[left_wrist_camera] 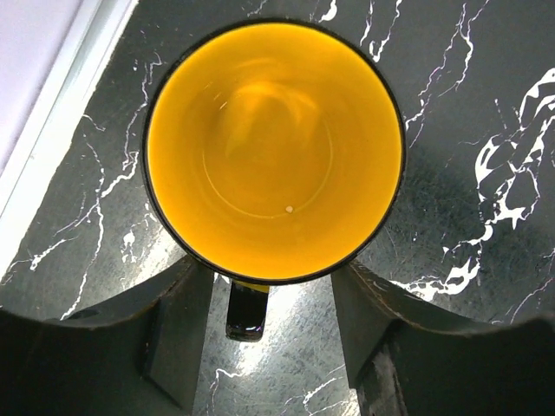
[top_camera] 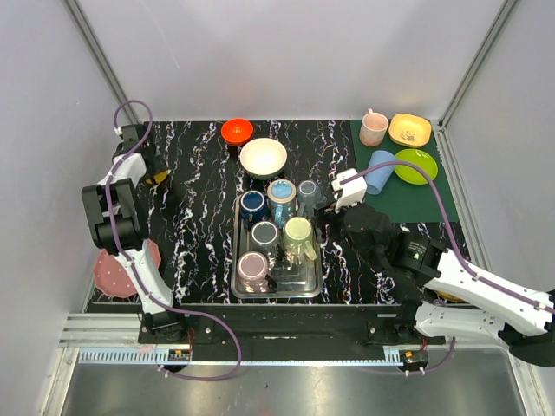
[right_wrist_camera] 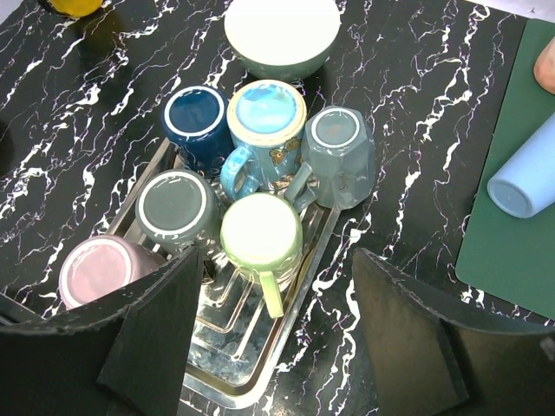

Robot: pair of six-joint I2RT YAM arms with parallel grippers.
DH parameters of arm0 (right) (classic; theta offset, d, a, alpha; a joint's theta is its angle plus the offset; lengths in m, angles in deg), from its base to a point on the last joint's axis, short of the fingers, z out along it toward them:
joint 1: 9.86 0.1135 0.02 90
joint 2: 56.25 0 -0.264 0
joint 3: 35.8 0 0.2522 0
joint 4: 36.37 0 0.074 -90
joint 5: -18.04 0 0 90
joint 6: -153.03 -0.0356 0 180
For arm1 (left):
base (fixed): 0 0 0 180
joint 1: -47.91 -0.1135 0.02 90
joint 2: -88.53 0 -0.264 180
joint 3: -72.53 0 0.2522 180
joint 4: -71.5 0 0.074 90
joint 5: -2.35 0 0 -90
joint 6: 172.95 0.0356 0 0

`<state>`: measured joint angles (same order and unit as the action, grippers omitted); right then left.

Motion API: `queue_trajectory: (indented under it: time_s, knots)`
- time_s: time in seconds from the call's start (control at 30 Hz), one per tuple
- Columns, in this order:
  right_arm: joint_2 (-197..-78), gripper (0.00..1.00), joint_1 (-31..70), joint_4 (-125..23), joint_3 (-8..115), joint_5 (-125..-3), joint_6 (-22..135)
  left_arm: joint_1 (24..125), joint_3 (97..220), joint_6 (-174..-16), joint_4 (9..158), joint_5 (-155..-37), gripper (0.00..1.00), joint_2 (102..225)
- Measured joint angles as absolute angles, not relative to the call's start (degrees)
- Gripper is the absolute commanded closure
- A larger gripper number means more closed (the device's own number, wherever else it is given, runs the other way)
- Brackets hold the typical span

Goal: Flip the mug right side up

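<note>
Black marbled table (top_camera: 199, 173) with steel tray (top_camera: 299, 277), white bowl (top_camera: 263, 158), red bowl (top_camera: 237, 131), upright yellow-lined mug (left_wrist_camera: 273, 147), green mat (top_camera: 408, 195)

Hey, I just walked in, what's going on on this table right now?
The left gripper is open around a dark mug with a yellow inside. The mug stands right side up at the left side of the marble table, and its handle points into the gap between the fingers. The right gripper is open and empty, hovering over a metal tray packed with mugs, most of them plainly bottom up.
</note>
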<state>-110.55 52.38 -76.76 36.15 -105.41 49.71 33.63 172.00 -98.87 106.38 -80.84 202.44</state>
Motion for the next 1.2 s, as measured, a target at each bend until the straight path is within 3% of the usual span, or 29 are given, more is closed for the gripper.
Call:
queue_trajectory:
  time_s: [0.13, 0.27, 0.37, 0.5, 0.7, 0.83, 1.0, 1.2]
  knots:
    - [-110.9, 0.25, 51.9, -76.7, 36.1, -105.2, 49.6, 33.6, 172.0, -98.3, 106.4, -81.2, 0.52, 203.6]
    - [-111.3, 0.25, 51.5, -76.6, 36.1, -104.8, 49.3, 33.6, 172.1, -97.9, 106.6, -81.7, 0.71, 204.2]
    - [-111.5, 0.25, 51.3, -76.4, 36.0, -104.0, 49.1, 33.5, 172.1, -97.9, 106.6, -82.2, 0.77, 204.3]
    - [-111.7, 0.25, 51.2, -76.1, 35.6, -103.7, 48.7, 33.4, 172.1, -97.8, 106.6, -82.9, 1.0, 204.3]
    - [-112.1, 0.27, 51.0, -75.1, 34.9, -102.6, 47.9, 33.3, 170.9, -99.6, 106.1, -84.1, 1.0, 203.2]
    - [-112.7, 0.26, 50.8, -74.2, 34.7, -101.2, 46.6, 34.0, 164.5, -103.7, 107.5, -86.4, 1.0, 195.5]
    - [-114.9, 0.24, 50.3, -71.4, 34.9, -97.7, 44.6, 40.8, 156.7, -109.9, 109.8, -90.2, 1.0, 175.9]
    - [-115.2, 0.22, 44.9, -64.6, 34.9, -82.5, 37.3, 52.2, 146.7, -122.7, 99.0, -104.5, 1.0, 150.6]
